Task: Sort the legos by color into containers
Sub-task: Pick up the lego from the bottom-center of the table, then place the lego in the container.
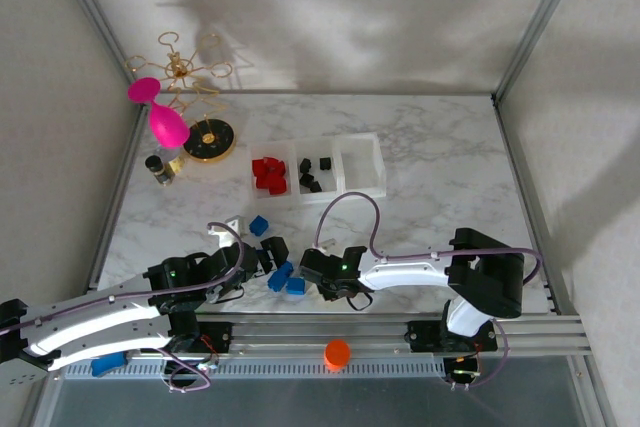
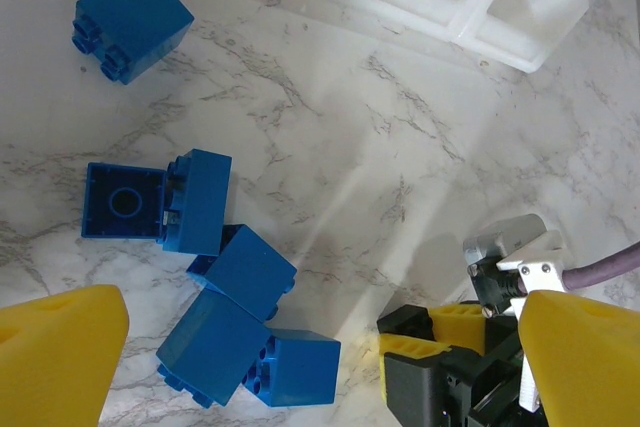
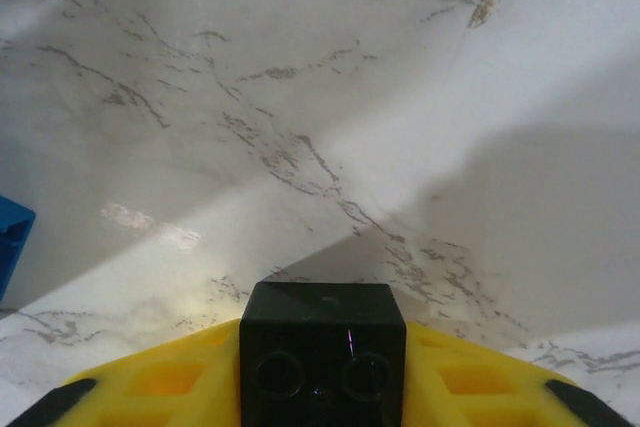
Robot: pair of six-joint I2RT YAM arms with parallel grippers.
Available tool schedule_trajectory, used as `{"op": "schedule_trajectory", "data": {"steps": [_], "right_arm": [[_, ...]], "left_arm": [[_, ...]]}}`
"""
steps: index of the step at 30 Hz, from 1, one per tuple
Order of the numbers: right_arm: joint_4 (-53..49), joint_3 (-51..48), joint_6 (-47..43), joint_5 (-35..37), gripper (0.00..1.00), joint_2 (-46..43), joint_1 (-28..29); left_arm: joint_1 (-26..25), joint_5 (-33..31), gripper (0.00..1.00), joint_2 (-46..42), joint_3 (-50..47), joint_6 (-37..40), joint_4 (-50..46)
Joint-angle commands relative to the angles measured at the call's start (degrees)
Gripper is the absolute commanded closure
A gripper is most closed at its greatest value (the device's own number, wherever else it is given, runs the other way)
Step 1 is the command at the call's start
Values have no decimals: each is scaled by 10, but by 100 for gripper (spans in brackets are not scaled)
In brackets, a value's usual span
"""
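My right gripper (image 3: 322,372) is shut on a black lego (image 3: 322,342), its studs facing the camera between the yellow fingers (image 3: 170,382), just above the marble. In the top view this gripper (image 1: 314,271) sits right of a cluster of blue legos (image 1: 284,278). My left gripper (image 2: 320,367) hangs open over several blue legos (image 2: 245,332), and another blue lego (image 2: 130,19) lies farther off. The containers (image 1: 345,190) stand mid-table: red legos (image 1: 268,175) fill the left bin and black legos (image 1: 312,175) the middle one. The left gripper (image 1: 272,255) is beside the right gripper's tip.
A black-and-gold round base (image 1: 210,140) with a gold wire stand, a pink object (image 1: 166,123) and a small jar (image 1: 160,169) occupy the back left. An orange cap (image 1: 337,352) rests on the front rail. Open marble lies right of the containers.
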Motion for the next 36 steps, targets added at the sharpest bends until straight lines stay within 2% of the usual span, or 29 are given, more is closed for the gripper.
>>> {"op": "schedule_trajectory", "data": {"steps": [1,8,14,20,29,36], "right_arm": [[-6,13,3,15,67,-7,5],[-30,40,-18,35,69,-50,-11],[-21,60,-65,37,69,-82,-68],[11,107,-140,46,69,-79,-144],[83,208,-234,53,69,-1,-241],[132,263,-277,41,69,86,-297]], "left_arm": [[-5,-9,0,-2,5,-4,-15],[-3,-21,1,0,23,9,-11],[-3,-39,0,20,53,25,-15],[11,-52,0,46,65,52,27],[80,-32,0,123,105,95,52],[113,-56,0,136,111,99,59]]}}
